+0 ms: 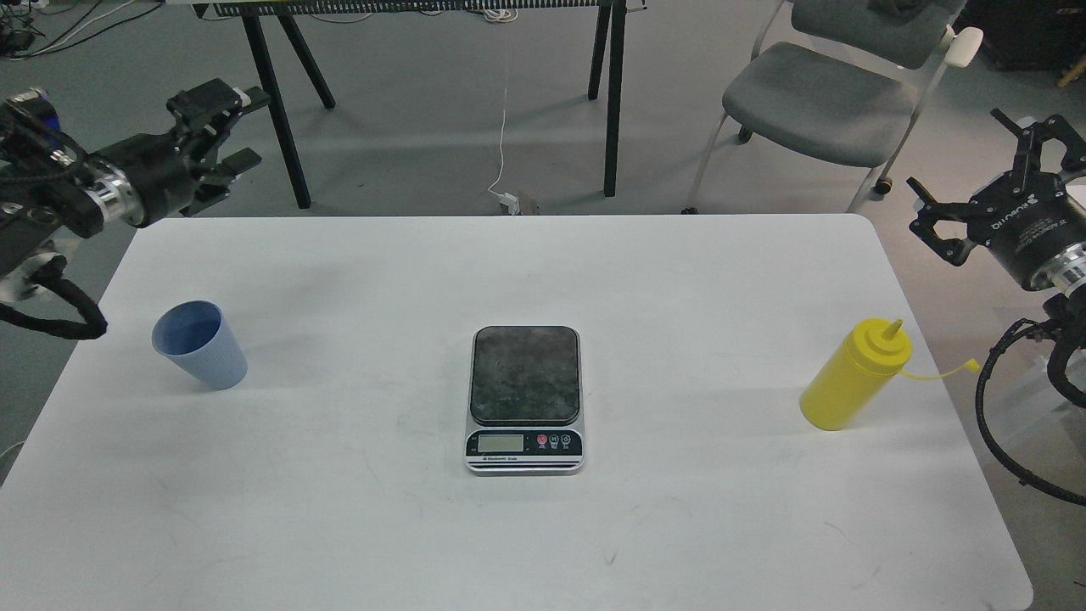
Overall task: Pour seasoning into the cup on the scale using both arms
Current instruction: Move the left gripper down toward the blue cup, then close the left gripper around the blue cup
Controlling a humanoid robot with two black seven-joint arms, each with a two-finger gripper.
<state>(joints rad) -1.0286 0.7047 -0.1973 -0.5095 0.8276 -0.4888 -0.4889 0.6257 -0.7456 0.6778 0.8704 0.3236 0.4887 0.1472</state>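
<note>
With nothing in hand yet, I hang both arms off the table's (764, 543) far corners. My left gripper (231, 127) hovers beyond the back-left corner, fingers spread with clear air between them. My right gripper (976, 182) hangs off the right edge, claws splayed wide, gripping nothing. The cup (201, 344) stands upright near the left edge, mouth open. The scale (526, 399) sits dead centre, its dark platform bare, display facing me. The seasoning (853, 373) stands upright near the right edge, nozzle uncapped, tethered tip cap (970, 367) dangling out to the right.

Risks now. The cup looks light and tapered; I judge that a clumsy closing pinch from the left could tip it or skid it toward the edge it stands near. Setting it off-centre on that small platform could leave it wobbling. The bottle is tall and soft, so a hard squeeze while lifting might squirt seasoning from the open nozzle before it is over the cup. That loose tether could snag my right fingers, too. The bottle also stands close to the table's right edge, so a sideways knock would send it off.

Room to move looks generous: wide bare tabletop lies between cup and scale, and between scale and bottle. A chair (819, 106) and black stand legs (276, 110) sit well beyond the far edge.
</note>
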